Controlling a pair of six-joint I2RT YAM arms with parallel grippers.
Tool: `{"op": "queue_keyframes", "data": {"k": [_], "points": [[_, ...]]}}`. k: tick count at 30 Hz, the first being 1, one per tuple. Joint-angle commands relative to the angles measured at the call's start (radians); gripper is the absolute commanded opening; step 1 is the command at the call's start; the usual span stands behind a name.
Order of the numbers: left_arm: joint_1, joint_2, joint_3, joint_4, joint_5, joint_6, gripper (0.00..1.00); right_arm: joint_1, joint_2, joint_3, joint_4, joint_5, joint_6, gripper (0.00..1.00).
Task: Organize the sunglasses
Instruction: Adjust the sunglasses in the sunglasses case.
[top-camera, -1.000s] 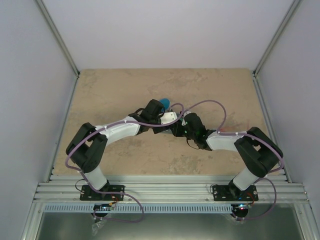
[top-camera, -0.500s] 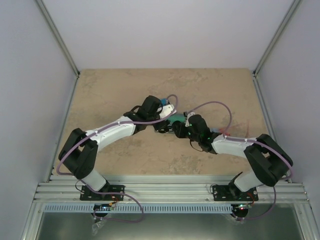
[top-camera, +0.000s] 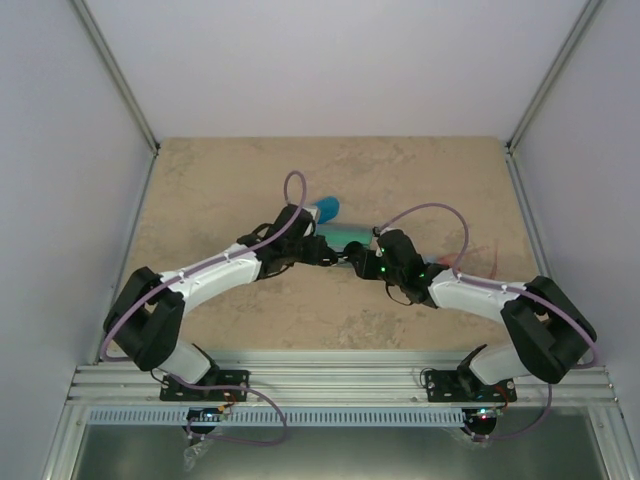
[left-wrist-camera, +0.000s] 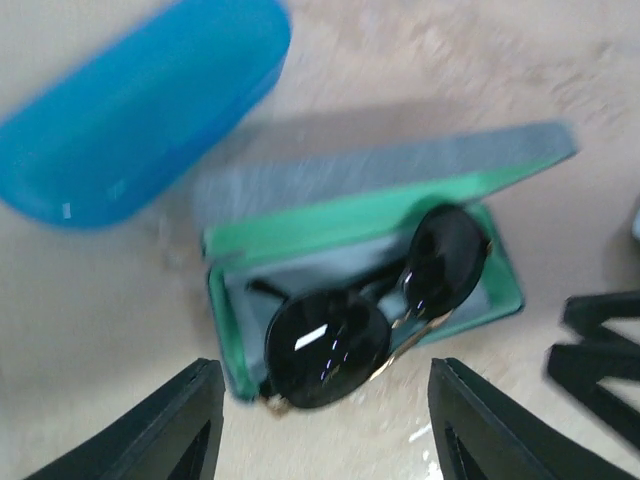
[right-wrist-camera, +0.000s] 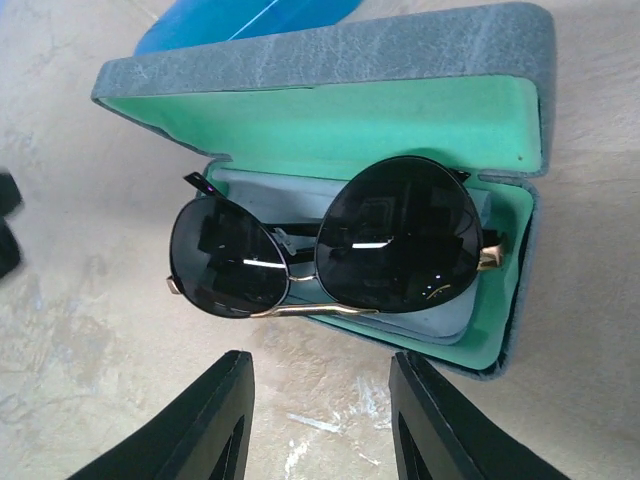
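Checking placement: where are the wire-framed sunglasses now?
Right wrist view: the wire-framed sunglasses lie in the open green-lined case, one lens overhanging its edge, the blue case behind.

We're in a robot lab cell: plain pale panel walls (top-camera: 60, 150) box in a beige stone-look counter (top-camera: 220, 180). An aluminium rail (top-camera: 340, 383) runs along the near edge, where the left arm (top-camera: 215, 268) and right arm (top-camera: 470, 290) sit bolted, trailing purple cables (top-camera: 430, 206).

Table (top-camera: 210, 190) w/ beige, marbled stone-look top. Plain white walls (top-camera: 340, 60) at back, L & R sides, w/ grey metal posts (top-camera: 115, 75) in the corners. Ribbed metal rail (top-camera: 340, 380) along near edge. Light even, shadows soft.
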Motion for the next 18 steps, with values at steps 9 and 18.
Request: {"op": "queue_keyframes", "data": {"k": [9, 18], "points": [[0.059, 0.02, -0.151, 0.095, 0.201, -0.241, 0.53, -0.003, -0.018, 0.047, -0.094, 0.065, -0.011, 0.4], [0.077, 0.091, -0.149, 0.149, 0.255, -0.265, 0.47, -0.005, 0.018, 0.08, -0.092, 0.07, -0.016, 0.39]]}}
